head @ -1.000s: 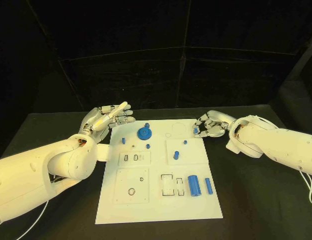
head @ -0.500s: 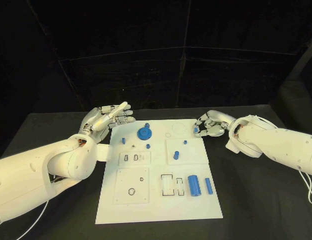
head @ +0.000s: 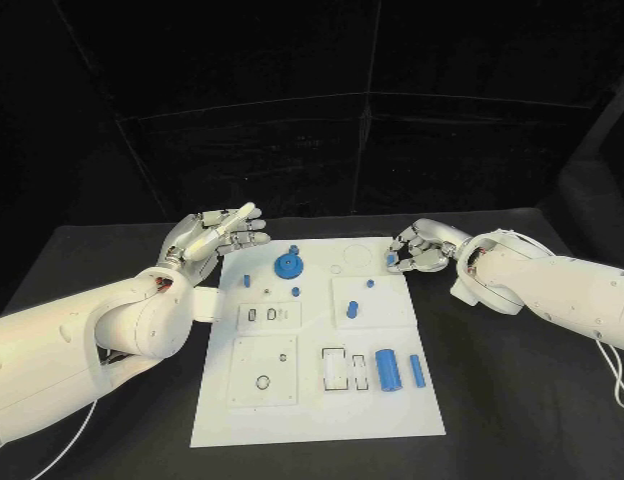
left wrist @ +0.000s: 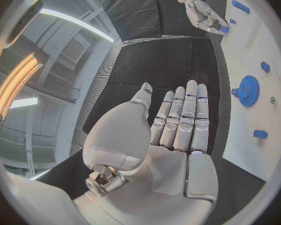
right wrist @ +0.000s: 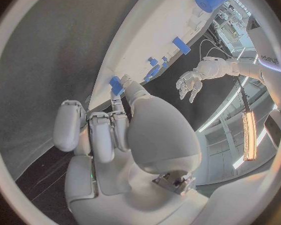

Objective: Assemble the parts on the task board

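Note:
The white task board (head: 312, 400) lies in the middle of the table. My right hand (head: 425, 250) is at the board's far right edge and pinches a small blue part (head: 393, 262) between thumb and fingertip; the right wrist view shows that part (right wrist: 117, 85) at the fingertips. My left hand (head: 220, 235) hovers open off the board's far left corner, fingers straight and together, as the left wrist view shows (left wrist: 178, 122). A blue gear (head: 291, 266) sits near the board's far edge, also in the left wrist view (left wrist: 247, 91).
Small blue pegs (head: 247, 281) (head: 296, 292) (head: 353, 310) stand around the board's middle. A blue cylinder (head: 387, 370) and a thin blue bar (head: 417, 372) lie at the near right. Black table (head: 528, 400) surrounds the board.

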Motion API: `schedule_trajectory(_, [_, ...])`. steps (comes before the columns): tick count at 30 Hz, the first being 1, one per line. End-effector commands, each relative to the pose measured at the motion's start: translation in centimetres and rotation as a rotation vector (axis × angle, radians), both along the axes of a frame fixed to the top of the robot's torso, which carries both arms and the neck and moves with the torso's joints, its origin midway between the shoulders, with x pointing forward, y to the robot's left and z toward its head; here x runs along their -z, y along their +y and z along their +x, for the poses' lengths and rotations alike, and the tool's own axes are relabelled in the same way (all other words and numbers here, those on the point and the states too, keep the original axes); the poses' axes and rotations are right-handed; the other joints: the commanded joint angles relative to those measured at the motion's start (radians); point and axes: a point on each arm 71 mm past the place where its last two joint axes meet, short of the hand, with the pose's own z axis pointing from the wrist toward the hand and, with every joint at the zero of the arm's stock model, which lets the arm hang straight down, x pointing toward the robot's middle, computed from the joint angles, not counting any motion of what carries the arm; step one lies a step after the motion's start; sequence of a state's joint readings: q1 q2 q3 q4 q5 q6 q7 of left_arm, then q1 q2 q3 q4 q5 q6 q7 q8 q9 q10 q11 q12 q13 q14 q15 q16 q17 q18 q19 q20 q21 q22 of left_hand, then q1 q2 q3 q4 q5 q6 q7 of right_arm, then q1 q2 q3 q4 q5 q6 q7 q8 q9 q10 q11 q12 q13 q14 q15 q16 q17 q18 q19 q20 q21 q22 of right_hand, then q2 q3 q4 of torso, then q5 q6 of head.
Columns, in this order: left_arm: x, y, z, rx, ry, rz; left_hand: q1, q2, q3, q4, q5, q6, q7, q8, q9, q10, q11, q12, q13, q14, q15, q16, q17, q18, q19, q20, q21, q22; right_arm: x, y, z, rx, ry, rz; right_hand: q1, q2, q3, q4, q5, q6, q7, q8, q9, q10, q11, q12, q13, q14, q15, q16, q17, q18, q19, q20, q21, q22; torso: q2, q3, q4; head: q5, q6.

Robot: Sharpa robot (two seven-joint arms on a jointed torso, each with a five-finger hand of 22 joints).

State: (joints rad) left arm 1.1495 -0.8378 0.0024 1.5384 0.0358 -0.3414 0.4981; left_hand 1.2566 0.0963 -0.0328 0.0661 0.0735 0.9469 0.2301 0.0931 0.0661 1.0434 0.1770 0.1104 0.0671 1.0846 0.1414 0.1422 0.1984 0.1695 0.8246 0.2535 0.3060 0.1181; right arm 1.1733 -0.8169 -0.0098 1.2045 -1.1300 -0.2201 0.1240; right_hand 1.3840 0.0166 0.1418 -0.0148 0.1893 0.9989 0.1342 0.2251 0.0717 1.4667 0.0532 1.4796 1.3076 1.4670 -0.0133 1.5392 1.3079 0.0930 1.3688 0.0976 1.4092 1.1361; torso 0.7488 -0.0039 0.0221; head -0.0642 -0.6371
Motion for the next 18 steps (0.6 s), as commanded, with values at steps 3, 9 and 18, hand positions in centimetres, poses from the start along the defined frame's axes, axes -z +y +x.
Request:
schedule_trajectory(3, [-0.1, -0.1, 0.0, 0.012, -0.008, -0.005, -0.001, 0.007, 0.001, -0.006, 0.004, 0.001, 0.003, -0.004, 0.0, 0.004, 0.001, -0.004, 0.0, -0.005, -0.004, -0.007, 0.002, 0.014, -0.009, 0.001, -0.003, -0.002, -0.6, -0.1, 0.1, 0.022, -0.071, 0.01, 0.005, 0.036, 0.03, -0.007, -0.017, 0.037, -0.018, 0.023, 0.008, 0.016, -0.017, 0.006, 0.135, 0.086, -0.019, 0.003, 0.175, -0.009, 0.003, -0.018, 0.003, 0.001, 0.0, 0.0, 0.0001, 0.0, 0.0])
schedule_trajectory(9, [-0.2, 0.0, -0.1, 0.011, -0.008, -0.005, -0.001, 0.007, 0.001, -0.006, 0.004, 0.001, 0.003, -0.004, 0.0, 0.004, 0.001, -0.004, 0.0, -0.005, -0.004, -0.007, 0.002, 0.014, -0.009, 0.001, -0.003, -0.002, -1.1, 0.1, -0.2, 0.05, -0.127, 0.022, 0.004, 0.043, 0.047, -0.013, -0.022, 0.04, -0.021, 0.023, 0.006, 0.015, -0.021, 0.004, 0.134, 0.086, -0.023, 0.003, 0.176, -0.01, 0.004, -0.024, 0.004, 0.002, 0.0, 0.0, 0.0, 0.003, 0.0])
schedule_trajectory(18, [-0.2, 0.3, 0.0, 0.005, -0.008, -0.002, 0.0, 0.009, 0.002, -0.007, 0.004, 0.002, 0.003, -0.004, 0.0, 0.005, 0.001, -0.004, 0.0, -0.004, -0.004, -0.007, 0.002, 0.014, -0.008, 0.001, -0.003, -0.002, -2.2, 2.4, -2.3, 0.066, -0.124, 0.056, -0.021, 0.037, 0.069, -0.013, -0.042, 0.022, -0.015, 0.008, -0.002, 0.0, -0.017, -0.014, 0.112, 0.084, -0.022, -0.001, 0.167, -0.009, 0.002, -0.026, 0.0, -0.004, -0.003, -0.0032, 0.0006, 0.005, -0.002])
